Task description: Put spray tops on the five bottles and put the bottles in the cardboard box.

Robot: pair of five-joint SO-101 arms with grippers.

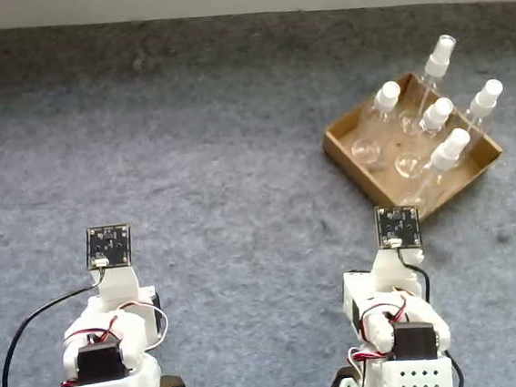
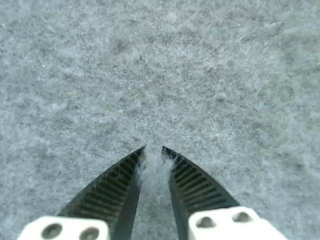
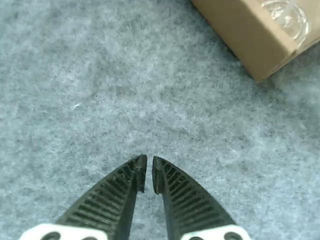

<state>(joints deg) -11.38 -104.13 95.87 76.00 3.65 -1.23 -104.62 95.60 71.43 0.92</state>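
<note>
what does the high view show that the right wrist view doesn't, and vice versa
High view adds: all five bottles standing in the cardboard box, spray tops on, plus the left arm and right arm. Right wrist view adds: the right gripper, shut, above the carpet. Shared: the box's corner, one bottle's base and the grey carpet.

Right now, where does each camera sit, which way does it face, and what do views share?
High view: fixed overhead, looking down on grey felt; left arm and right arm at the near edge, cardboard box with five bottles beyond the right arm.
Left wrist view: on the left arm, looking down past the left gripper at the felt.
Right wrist view: on the right arm, looking past the right gripper at felt and a box corner.
Shared: high and right wrist views both show the box.
</note>
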